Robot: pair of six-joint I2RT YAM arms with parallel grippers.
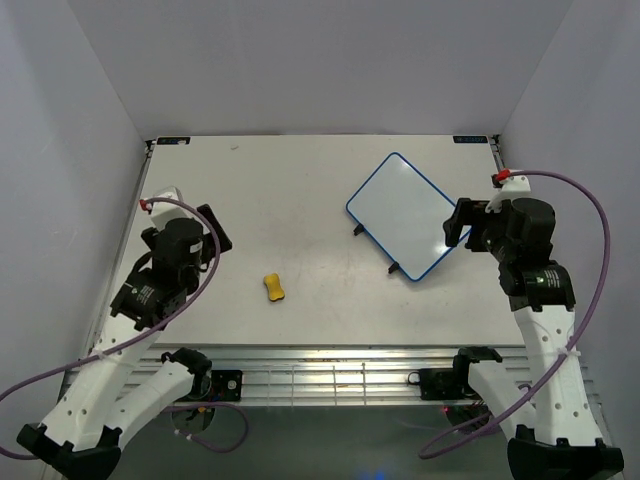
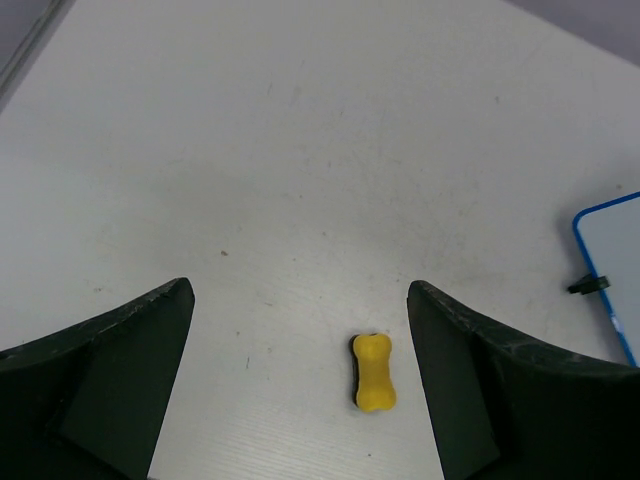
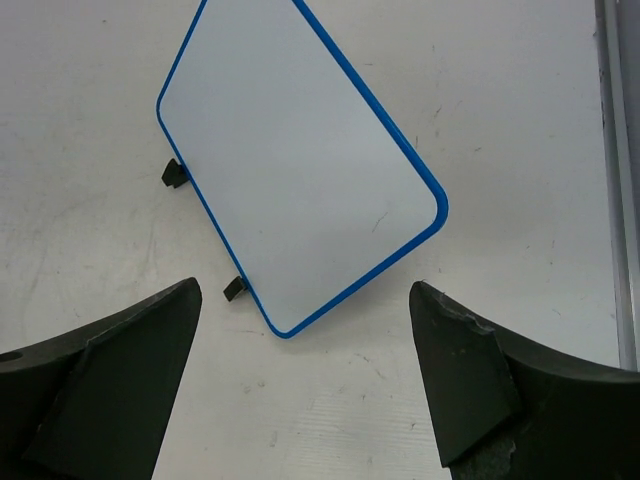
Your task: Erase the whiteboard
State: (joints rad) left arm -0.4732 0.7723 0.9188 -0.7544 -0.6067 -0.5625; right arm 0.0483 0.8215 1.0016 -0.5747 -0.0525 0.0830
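Top external view: the whiteboard (image 1: 398, 212) lies flat on the right half of the table (image 1: 290, 180), turned diagonally, its long axis running from far-left to near-right. The right gripper (image 1: 458, 222) hovers well above its right corner, not touching it. The yellow eraser (image 1: 274, 288) lies well apart from the board, nearer the left gripper (image 1: 212, 232), so the left arm is judged better placed to fetch it. Left wrist view: the left gripper (image 2: 300, 300) is spread wide and holds nothing. The eraser (image 2: 373, 372) lies on the table ahead of the jaws, right of their centre line, its long axis pointing away from the camera, so the jaws would close across its narrow waist. Only a corner of the whiteboard (image 2: 612, 262) shows at the right edge. Right wrist view: the right gripper (image 3: 305, 288) is also wide apart and empty. The whiteboard (image 3: 290, 150) lies ahead, its near corner between the fingers. Its surface shows no red scribbles, only one faint thin mark (image 3: 381, 221); little erasing appears to remain.
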